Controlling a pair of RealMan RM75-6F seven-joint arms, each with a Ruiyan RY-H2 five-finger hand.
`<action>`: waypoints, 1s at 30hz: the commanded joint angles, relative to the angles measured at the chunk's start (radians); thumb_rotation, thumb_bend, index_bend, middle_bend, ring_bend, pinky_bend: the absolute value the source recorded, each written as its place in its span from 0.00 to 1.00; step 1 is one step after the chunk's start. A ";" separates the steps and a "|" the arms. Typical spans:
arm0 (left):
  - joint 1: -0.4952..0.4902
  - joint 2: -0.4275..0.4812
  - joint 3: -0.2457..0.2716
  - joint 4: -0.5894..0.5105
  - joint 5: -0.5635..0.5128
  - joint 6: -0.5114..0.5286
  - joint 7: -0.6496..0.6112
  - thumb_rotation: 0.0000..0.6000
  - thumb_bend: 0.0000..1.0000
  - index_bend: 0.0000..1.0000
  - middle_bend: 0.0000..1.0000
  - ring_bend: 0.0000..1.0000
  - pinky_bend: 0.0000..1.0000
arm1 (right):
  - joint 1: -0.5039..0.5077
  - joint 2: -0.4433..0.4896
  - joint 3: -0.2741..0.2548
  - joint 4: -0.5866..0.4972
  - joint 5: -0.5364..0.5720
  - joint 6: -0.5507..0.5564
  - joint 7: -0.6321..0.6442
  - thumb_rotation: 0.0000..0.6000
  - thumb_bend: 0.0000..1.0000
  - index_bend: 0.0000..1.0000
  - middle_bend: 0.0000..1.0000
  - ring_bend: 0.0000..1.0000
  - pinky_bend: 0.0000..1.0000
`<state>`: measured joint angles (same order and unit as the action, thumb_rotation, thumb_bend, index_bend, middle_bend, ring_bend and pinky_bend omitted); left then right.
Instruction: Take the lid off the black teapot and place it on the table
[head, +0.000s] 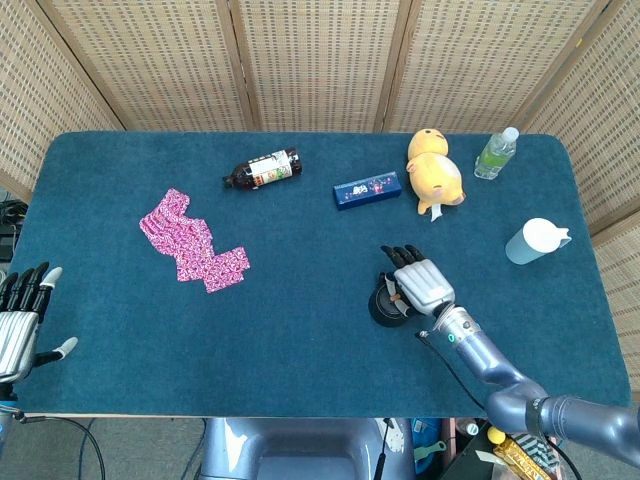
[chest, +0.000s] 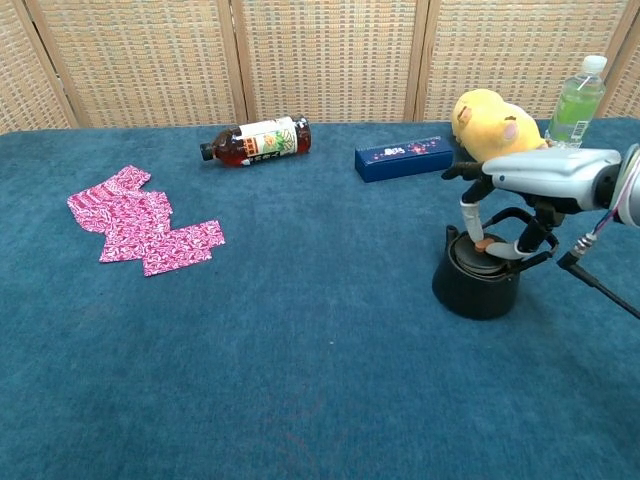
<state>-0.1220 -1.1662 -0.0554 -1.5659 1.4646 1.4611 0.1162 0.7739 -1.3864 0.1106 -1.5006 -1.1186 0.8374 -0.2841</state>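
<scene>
The right hand (chest: 520, 200) hovered over the black teapot (chest: 476, 280) on the blue table (chest: 300, 380), its fingertips (chest: 478, 240) pinching the lid (chest: 487, 262). The left hand (head: 22, 320) rested open at the table's edge, fingers spread.

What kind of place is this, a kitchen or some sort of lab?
Most likely a robot test setup, not a kitchen. A table covered in blue cloth stands before wicker screens, and unrelated props are scattered on it: a plush toy, a bottle and a teapot.
</scene>
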 joint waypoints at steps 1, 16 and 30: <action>0.000 0.001 0.000 -0.001 0.000 0.000 0.000 1.00 0.17 0.00 0.00 0.00 0.00 | -0.003 0.042 0.021 -0.064 -0.037 0.031 0.017 1.00 0.56 0.62 0.05 0.00 0.00; 0.003 0.007 0.004 -0.013 0.007 0.005 -0.005 1.00 0.17 0.00 0.00 0.00 0.00 | 0.045 -0.073 -0.030 -0.113 -0.099 0.010 -0.128 1.00 0.56 0.62 0.06 0.00 0.00; 0.001 0.017 0.000 -0.005 -0.004 -0.009 -0.039 1.00 0.17 0.00 0.00 0.00 0.00 | 0.046 -0.164 -0.031 -0.043 -0.082 0.047 -0.186 1.00 0.13 0.15 0.01 0.00 0.00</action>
<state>-0.1213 -1.1493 -0.0549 -1.5711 1.4609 1.4527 0.0773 0.8268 -1.5600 0.0745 -1.5314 -1.1934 0.8682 -0.4733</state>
